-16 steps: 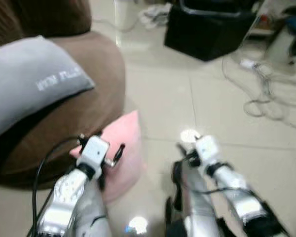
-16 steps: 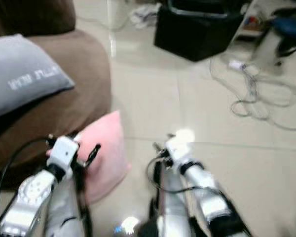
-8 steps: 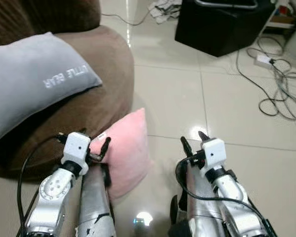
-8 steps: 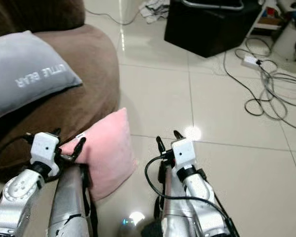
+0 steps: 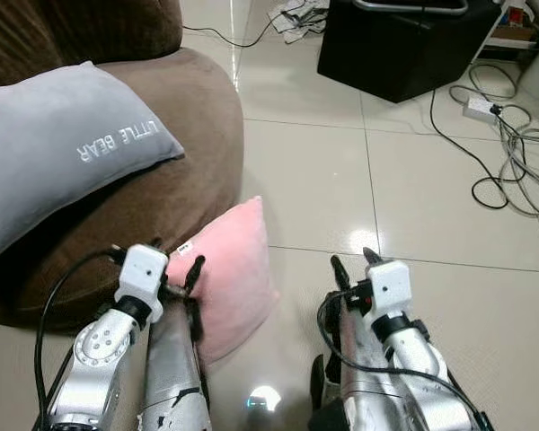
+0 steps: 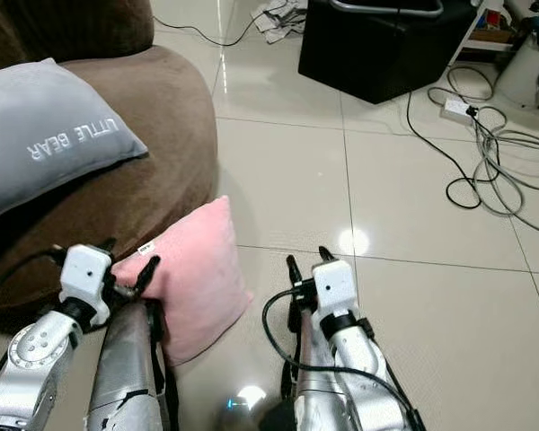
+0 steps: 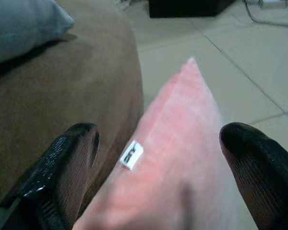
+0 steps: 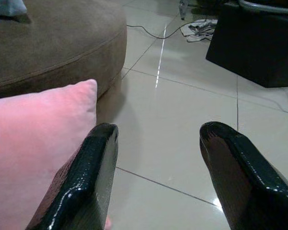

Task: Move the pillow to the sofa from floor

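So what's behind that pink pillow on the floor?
The pink pillow stands on edge, leaning against the brown sofa, which has a grey pillow on its seat. The sofa's base and the floor right behind the pillow are hidden.

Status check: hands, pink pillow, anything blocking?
Left hand open at the pink pillow, right hand open beside it. Pillow on floor, leaning against brown sofa. Grey pillow already on sofa.

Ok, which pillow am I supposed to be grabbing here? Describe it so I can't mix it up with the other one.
Start at the brown sofa on the robot's left. At the foot of its rounded front, on the tiled floor, the pink pillow leans against the sofa, just ahead of the open left gripper. It is plain pink with a small white tag, while the grey pillow lies on the seat and reads LITTLE BEAR.
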